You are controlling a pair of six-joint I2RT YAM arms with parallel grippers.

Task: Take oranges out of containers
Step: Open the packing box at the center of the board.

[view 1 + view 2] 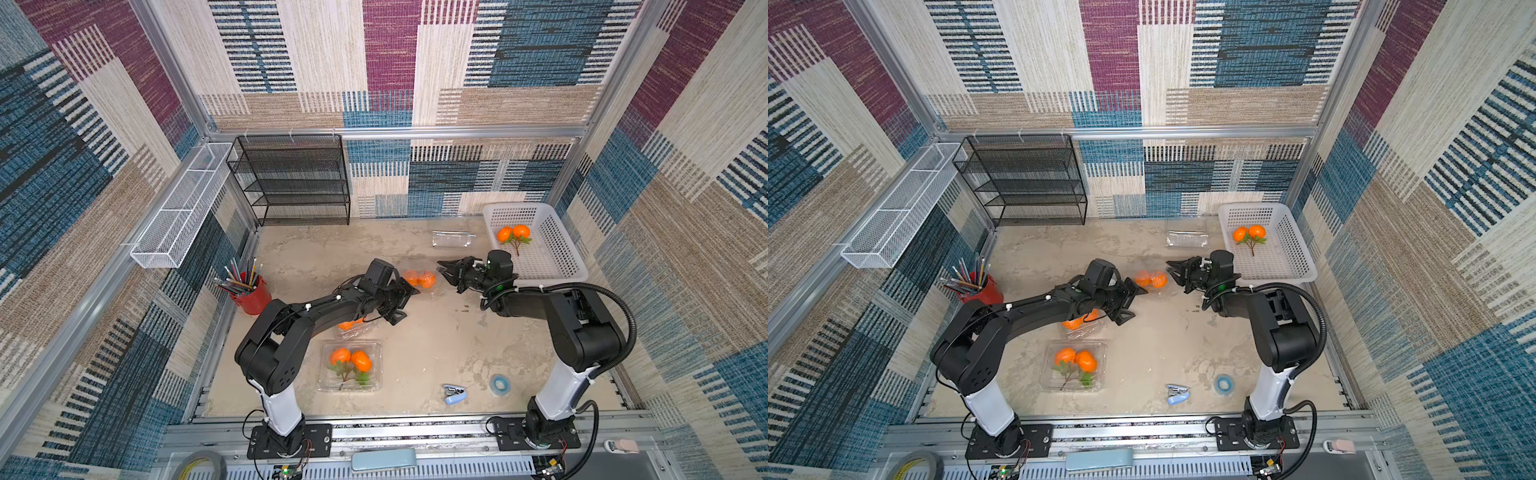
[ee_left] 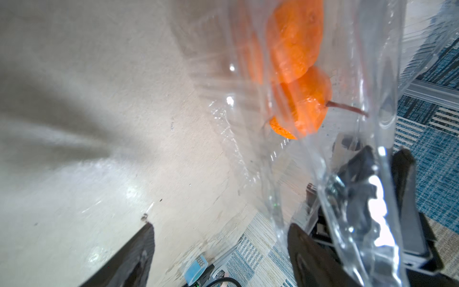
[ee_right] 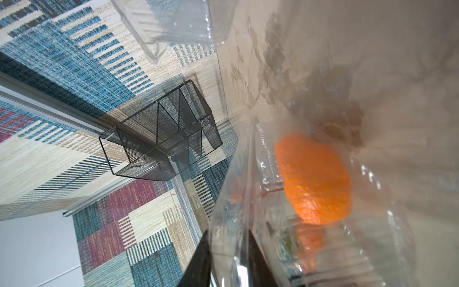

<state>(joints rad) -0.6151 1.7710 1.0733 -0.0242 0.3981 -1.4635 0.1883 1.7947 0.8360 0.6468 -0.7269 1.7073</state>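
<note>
A thin, clear plastic box [image 2: 360, 62], glossy and ribbed along its sides, sits between the two grippers near the middle of the mottled beige table [image 1: 436, 353]. Whether it rests on the table or hangs clear of it I cannot tell. Inside it two round, dimpled oranges [image 1: 419, 279] lie side by side. The box's long axis therefore runs from one gripper to the other, across both top views. A thin brown stem [image 2: 347, 108] sticks out of the nearer fruit towards a limp fold of the plastic. The right gripper [image 3: 227, 238] has its black fingers drawn together on an edge of that box, the sheet pinched between them. The left gripper [image 1: 409, 305] stands with its fingers well apart at the opposite end. The plastic runs alongside one finger, and I cannot tell if it touches. Nearer the arm bases a shut box [image 1: 349, 365] holds two fruits with green leaves. Another box [image 1: 355, 328] with fruit is half hidden under the left arm. An empty box [image 1: 453, 240] lies beside a white perforated basket [image 1: 536, 205], in which a leafy pair [image 1: 513, 233] rests.
</note>
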